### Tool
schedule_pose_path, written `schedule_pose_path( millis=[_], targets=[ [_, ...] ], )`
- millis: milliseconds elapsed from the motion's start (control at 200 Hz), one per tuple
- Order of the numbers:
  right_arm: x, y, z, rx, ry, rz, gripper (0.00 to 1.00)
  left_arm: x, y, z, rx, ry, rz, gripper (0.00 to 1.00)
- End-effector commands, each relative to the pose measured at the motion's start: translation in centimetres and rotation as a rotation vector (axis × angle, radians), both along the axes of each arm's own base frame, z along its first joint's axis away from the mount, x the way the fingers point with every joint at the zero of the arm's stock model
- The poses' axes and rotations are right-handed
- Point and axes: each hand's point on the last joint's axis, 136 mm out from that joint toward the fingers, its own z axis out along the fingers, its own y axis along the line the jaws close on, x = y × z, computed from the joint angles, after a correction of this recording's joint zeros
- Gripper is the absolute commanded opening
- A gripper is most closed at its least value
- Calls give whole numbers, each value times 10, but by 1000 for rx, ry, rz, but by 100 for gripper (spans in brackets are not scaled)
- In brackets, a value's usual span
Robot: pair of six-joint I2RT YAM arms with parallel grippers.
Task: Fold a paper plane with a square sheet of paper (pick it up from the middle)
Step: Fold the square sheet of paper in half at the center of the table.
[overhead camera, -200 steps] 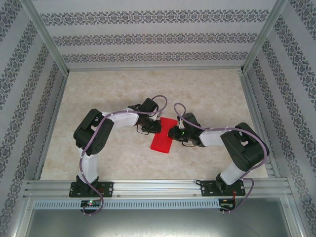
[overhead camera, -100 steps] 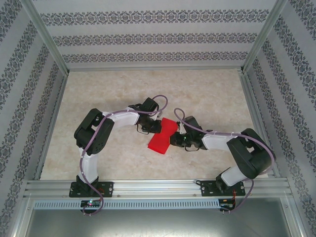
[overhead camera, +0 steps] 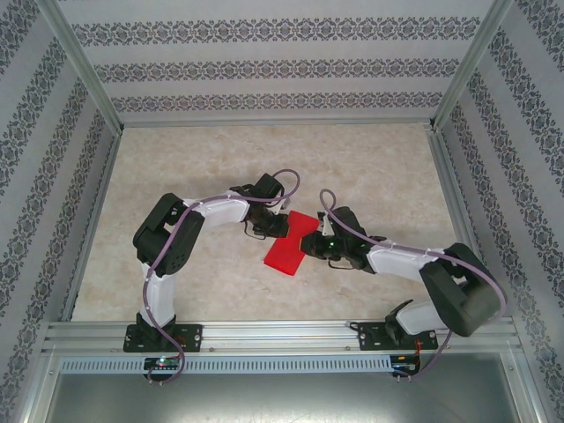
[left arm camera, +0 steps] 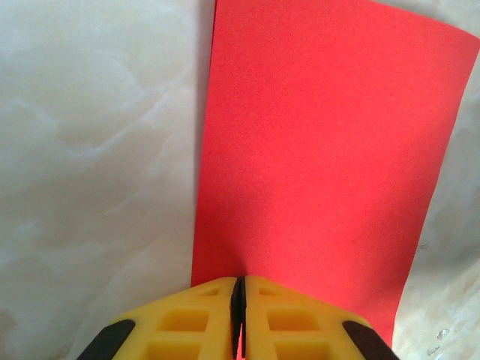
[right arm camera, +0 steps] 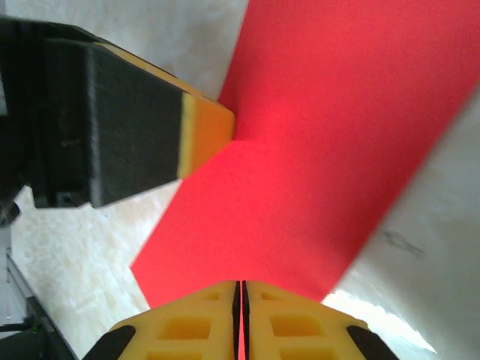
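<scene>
The square sheet of paper [overhead camera: 284, 254] is bright red and shows as an oblong lying slantwise over the middle of the table, resting on the marble. My left gripper [overhead camera: 284, 226] is shut on its left long edge. In the left wrist view the yellow fingers [left arm camera: 202, 315] pinch the paper's near edge and the sheet [left arm camera: 322, 150] stretches away. My right gripper [overhead camera: 307, 248] is shut on the paper's right long edge. In the right wrist view the paper [right arm camera: 330, 142] spreads ahead of the closed gripper [right arm camera: 241, 289], with the left gripper's finger [right arm camera: 202, 131] clamped on the opposite side.
Pale marble tabletop [overhead camera: 220, 159] lies all round, fenced by aluminium rails [overhead camera: 273, 333] in front and patterned walls [overhead camera: 273, 66] behind and at the sides. Both arms bend inward toward the middle, cables looping over their wrists.
The right arm's elbow has swung out to the right and lower, and its wrist has turned. The paper has shifted and bulges a little at its upper right. The left arm stays put.
</scene>
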Motion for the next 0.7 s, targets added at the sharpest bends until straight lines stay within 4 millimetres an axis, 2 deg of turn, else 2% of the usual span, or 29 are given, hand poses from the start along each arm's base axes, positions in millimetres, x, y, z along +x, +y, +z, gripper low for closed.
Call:
schedule_pose_path(
  millis=[0,135,315,694],
  targets=[
    [8,22,3,43,6,17,12,-41,52,-55,272,145,-9,14],
    [3,33,-16,9,38,53,12,-42,52,-55,269,147,-9,13],
    [-7,42,-28,-16,69,108,13,-42,53,-55,271,142,-16,14],
    [-53,28,-52,-117,159,210,13,-41,55,-58,285,146,-20,14]
  ],
)
